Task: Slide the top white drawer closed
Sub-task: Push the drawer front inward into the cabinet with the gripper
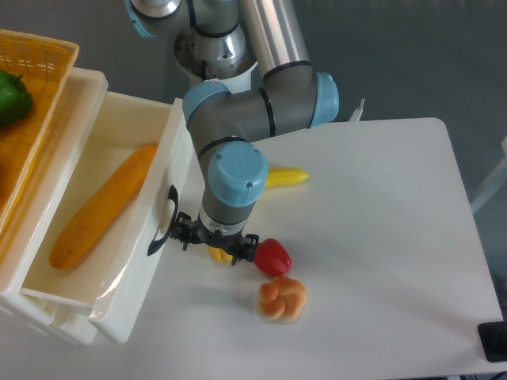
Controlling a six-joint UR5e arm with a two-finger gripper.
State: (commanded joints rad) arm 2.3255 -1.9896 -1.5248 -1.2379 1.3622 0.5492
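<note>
We see the drawer (111, 229) at left of frame, pulled well out, a long orange loaf (103, 204) lying inside. The hand (215, 244) sits low over the tabletop (380, 237), just right of the black handle (164, 222); it is wide open. We judge the drawer stiff, glossy, fairly light, probably slippery. Best contact: push flat on the front panel near the handle, no grasp needed.
</note>
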